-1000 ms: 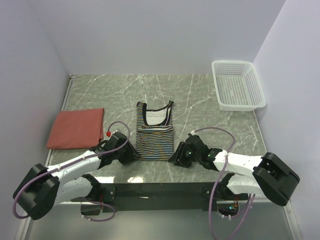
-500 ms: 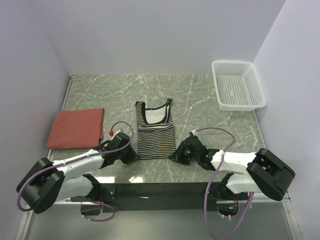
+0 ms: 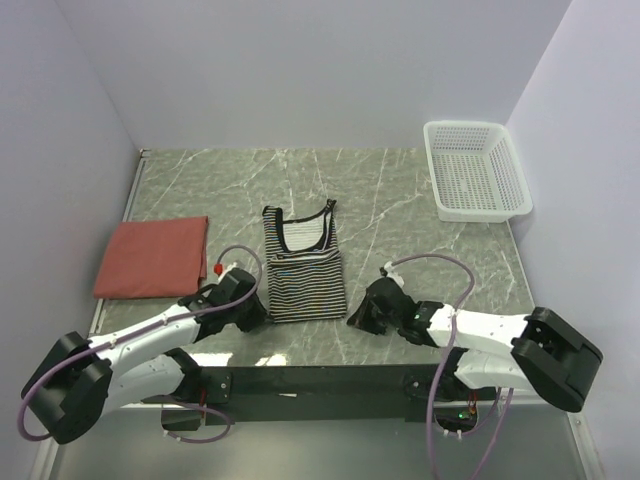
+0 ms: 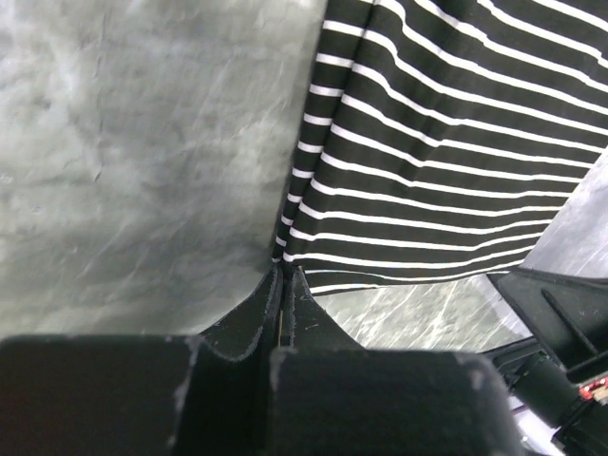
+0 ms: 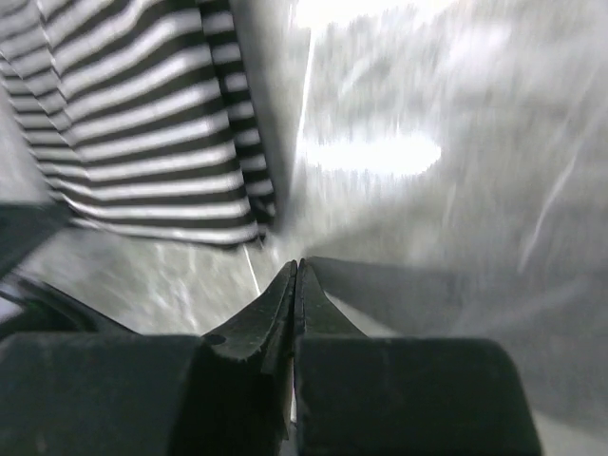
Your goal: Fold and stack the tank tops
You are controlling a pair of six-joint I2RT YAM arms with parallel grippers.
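The black-and-white striped tank top [image 3: 303, 265] lies flat mid-table, neckline toward the far side. My left gripper [image 3: 262, 308] is at its near-left hem corner; in the left wrist view the left gripper [image 4: 282, 271] is shut on that corner of the striped top [image 4: 437, 142]. My right gripper [image 3: 352, 315] is by the near-right corner. In the right wrist view the right gripper [image 5: 296, 266] is shut with nothing in it, a little short of the striped hem [image 5: 171, 218]. A brick-red tank top [image 3: 152, 257] lies folded at the left.
A white mesh basket [image 3: 476, 170] stands at the far right corner. Walls close in the marble table [image 3: 420, 215] on the left, back and right. A black rail [image 3: 320, 380] runs along the near edge between the arm bases.
Both grippers have shut. The striped top has shifted a little to the left.
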